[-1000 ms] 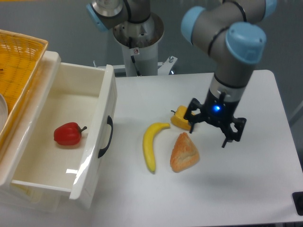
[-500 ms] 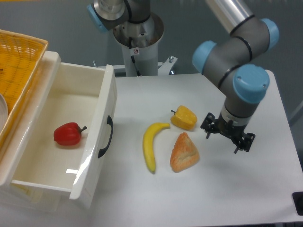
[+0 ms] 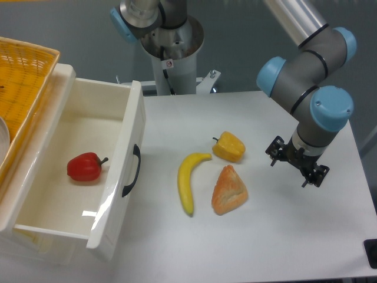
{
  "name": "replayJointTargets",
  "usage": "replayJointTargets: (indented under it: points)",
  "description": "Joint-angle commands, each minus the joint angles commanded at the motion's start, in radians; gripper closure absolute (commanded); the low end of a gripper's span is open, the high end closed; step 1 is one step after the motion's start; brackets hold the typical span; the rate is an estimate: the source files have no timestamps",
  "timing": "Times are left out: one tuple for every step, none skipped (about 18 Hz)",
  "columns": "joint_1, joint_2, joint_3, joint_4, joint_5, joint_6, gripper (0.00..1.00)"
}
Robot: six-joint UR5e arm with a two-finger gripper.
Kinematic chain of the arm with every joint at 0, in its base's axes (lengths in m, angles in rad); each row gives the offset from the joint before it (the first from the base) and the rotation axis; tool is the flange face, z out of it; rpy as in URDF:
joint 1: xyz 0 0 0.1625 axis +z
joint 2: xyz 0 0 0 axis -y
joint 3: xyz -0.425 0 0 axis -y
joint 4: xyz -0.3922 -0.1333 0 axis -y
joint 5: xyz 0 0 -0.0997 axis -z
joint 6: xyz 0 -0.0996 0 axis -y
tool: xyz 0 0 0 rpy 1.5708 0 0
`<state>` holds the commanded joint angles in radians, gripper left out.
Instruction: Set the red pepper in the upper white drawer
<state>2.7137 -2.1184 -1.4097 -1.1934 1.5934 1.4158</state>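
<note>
Glossy red pepper [image 3: 84, 167] lies inside smooth white drawer [image 3: 121, 171].

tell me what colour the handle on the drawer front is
Black: the curved handle on the upper white drawer front panel, clear in the fixed camera view.

The drawer [image 3: 118, 138] is pulled out and open on top, so a gripper can reach in from above. Only the red pepper [image 3: 84, 167] lies inside. On the table [image 3: 283, 236], the banana [image 3: 188, 180], yellow pepper [image 3: 230, 146] and bread [image 3: 229, 190] crowd the middle.
</note>
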Motion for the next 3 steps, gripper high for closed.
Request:
replayJointTargets:
  points:
    - [-0.014, -0.006, 0.002, 0.009, 0.020, 0.000, 0.00]
    - [-0.015, -0.008, 0.002, 0.015, 0.023, 0.000, 0.00]
    - [-0.015, -0.009, 0.002, 0.015, 0.023, 0.002, 0.00]
